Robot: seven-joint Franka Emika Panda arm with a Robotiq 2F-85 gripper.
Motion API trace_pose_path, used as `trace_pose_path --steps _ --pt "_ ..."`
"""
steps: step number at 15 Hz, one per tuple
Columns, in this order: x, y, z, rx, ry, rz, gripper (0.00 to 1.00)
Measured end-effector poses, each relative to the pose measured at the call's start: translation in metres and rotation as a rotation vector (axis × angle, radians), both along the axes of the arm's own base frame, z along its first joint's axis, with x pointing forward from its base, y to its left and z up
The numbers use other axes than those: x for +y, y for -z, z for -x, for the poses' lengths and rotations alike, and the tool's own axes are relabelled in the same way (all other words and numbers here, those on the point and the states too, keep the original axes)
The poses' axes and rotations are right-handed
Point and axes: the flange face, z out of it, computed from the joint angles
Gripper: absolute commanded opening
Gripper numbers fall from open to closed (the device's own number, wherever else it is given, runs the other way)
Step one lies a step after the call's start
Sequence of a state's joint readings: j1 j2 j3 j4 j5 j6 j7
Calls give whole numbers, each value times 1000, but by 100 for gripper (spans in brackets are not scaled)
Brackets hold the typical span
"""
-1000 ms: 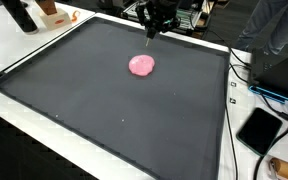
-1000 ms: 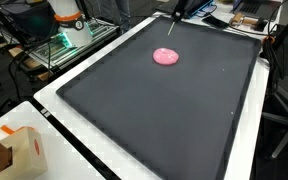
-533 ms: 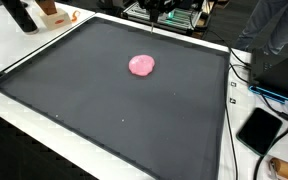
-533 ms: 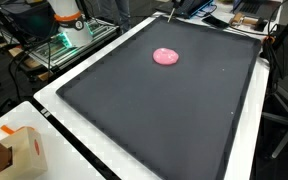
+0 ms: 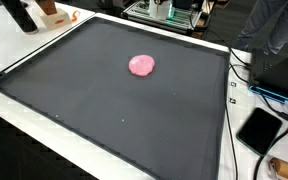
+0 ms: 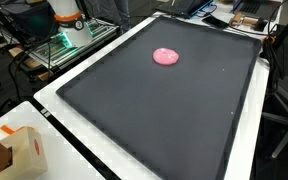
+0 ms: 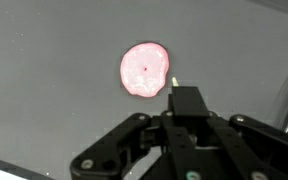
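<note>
Gripper [image 7: 187,97] fingers together, holding a thin pale stick, hovering well above the pink disc [image 7: 145,69] at upper centre of the wrist view. Looks like a standoff step. Next the arm stays up and clear of the disc.

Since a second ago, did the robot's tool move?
Yes. The tool went up, away from the pink blob on the black mat, and left the top of both exterior views.

The black mat [image 5: 104,110] offers open passage from above and on all sides of the flat pink disc [image 5: 141,65]. Obstacles stand off the mat: cables [image 5: 242,72] and a black device [image 5: 259,130] along one edge, and a cardboard box [image 6: 16,152] beyond a corner.
</note>
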State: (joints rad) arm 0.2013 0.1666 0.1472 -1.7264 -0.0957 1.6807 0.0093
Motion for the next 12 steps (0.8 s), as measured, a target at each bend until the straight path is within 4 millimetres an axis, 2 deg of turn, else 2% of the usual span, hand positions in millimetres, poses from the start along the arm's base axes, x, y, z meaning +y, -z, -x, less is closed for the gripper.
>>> trace_pose_path --steps 4,12 --pt "-3 -18 4 -22 -4 -21 13" --pt "-4 -18 4 -21 -4 -21 13"
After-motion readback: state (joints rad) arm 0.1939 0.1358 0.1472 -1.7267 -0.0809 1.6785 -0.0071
